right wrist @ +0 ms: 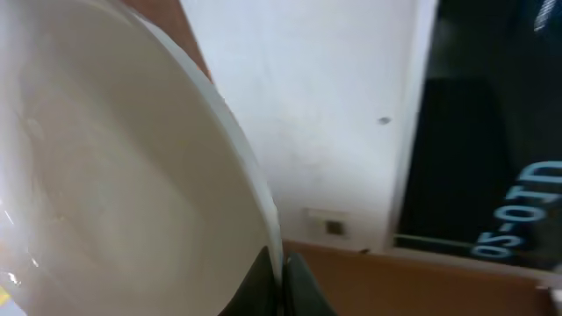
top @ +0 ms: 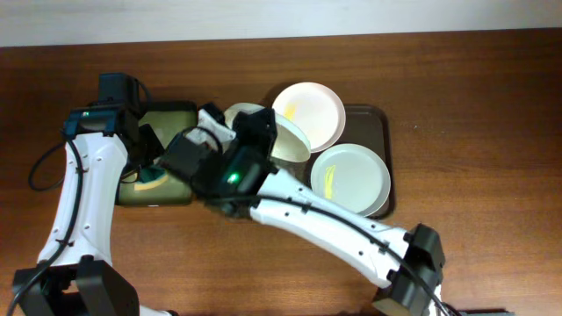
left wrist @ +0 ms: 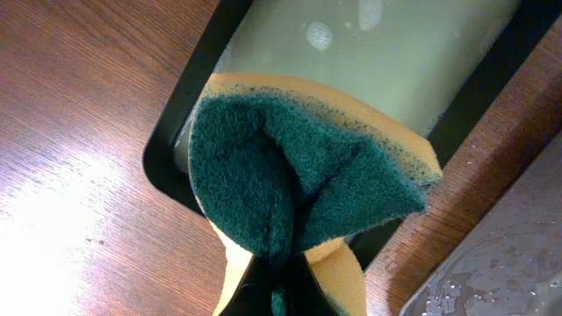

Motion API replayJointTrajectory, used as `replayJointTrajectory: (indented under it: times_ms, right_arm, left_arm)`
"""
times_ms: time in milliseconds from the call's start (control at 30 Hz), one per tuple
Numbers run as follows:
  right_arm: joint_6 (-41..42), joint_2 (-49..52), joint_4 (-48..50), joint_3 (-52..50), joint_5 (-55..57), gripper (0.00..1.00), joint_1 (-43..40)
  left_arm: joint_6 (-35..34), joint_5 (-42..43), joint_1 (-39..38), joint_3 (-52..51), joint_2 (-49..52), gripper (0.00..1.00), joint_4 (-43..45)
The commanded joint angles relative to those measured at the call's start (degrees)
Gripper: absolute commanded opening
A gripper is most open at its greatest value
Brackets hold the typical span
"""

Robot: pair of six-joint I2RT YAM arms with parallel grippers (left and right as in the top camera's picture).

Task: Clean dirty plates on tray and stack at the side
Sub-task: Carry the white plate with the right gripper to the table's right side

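The dark brown tray [top: 383, 118] holds a white plate with a yellow smear [top: 351, 178] at front right and another plate [top: 309, 114] leaning at the back. My right gripper [right wrist: 282, 281] is shut on the rim of a third plate [right wrist: 114, 175], held tilted on edge above the tray's left end [top: 285, 145]. My left gripper [left wrist: 277, 290] is shut on a green and yellow sponge [left wrist: 303, 180], held over the small black tray [left wrist: 176, 132].
The small black tray with a greenish wet inside [top: 171, 114] lies left of the brown tray. A grey wet surface [left wrist: 500, 254] shows at the lower right of the left wrist view. Brown table wood [top: 474, 79] lies to the right.
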Motion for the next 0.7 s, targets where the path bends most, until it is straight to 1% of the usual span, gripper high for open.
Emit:
replayJointTrajectory:
  times_ms: [0,100,133,167,233,267,300,333,367,400,467,533,600,633,667]
  right_arm:
    - [-2.56,-1.2,0.13,1.29,5.64,0.04,0.5]
    - [-1.88,-1.2,0.15,1.29,4.83,0.04,-0.17]
    - [-0.04,-1.2,0.13,1.29,1.4,0.04,-0.92]
    - [4.2,-1.2,0.02,1.27,-2.99,0.04,-2.01]
    - [15.34,-1.18,-0.85,1.16,-14.32,0.04,-4.81]
    - [22.01,-1.16,0.22,0.31,-30.71,0.04,-8.31]
    - [21.31,-0.74,1.97,-1.25,-48.09,0.04,-12.02]
    - [16.83,-0.2,0.81,-1.66,-57.72,0.04,-15.45]
    - [17.59,-0.09,-1.2,-1.62,-61.79,0.04,-19.23]
    - [21.46,-1.22,-1.7,-1.51,-66.62,0.04,-23.63]
    - [21.7,-3.34,-0.2,-1.51,-75.14,0.04,-30.45]
    - [21.7,-4.83,1.25,-1.51,-81.48,0.04,-39.39]
    - [21.68,-4.46,1.01,-1.53,-85.57,0.04,-48.48]
    - [21.68,-3.69,-0.52,-1.57,-85.68,0.04,-54.58]
    - [21.68,-3.02,-1.79,-1.64,-85.7,0.04,-58.64]
  left_arm:
    - [0.98,0.2,0.24,-0.15,-1.07,0.0,0.17]
    - [0.96,0.2,0.24,-0.15,-1.07,0.0,0.17]
    - [0.98,0.17,0.24,-0.15,-1.07,0.0,0.22]
    - [0.96,0.17,0.24,-0.15,-1.07,0.0,0.24]
    - [0.96,0.2,0.24,-0.15,-1.07,0.0,0.22]
    - [0.96,0.2,0.24,-0.15,-1.07,0.0,0.22]
    - [0.96,0.2,0.24,-0.15,-1.07,0.0,0.26]
    - [0.96,0.2,0.24,-0.15,-1.07,0.0,0.24]
    - [0.96,0.22,0.24,-0.15,-1.07,0.0,0.17]
    - [0.96,0.22,0.24,-0.15,-1.07,0.0,0.15]
    - [0.96,0.2,0.24,-0.15,-1.07,0.0,0.31]
    - [0.96,0.22,0.24,-0.15,-1.07,0.0,0.37]
    - [0.96,0.22,0.24,-0.15,-1.07,0.0,0.37]
    - [0.94,0.22,0.24,-0.15,-1.07,0.0,0.37]
    - [0.94,0.22,0.24,-0.15,-1.07,0.0,0.37]
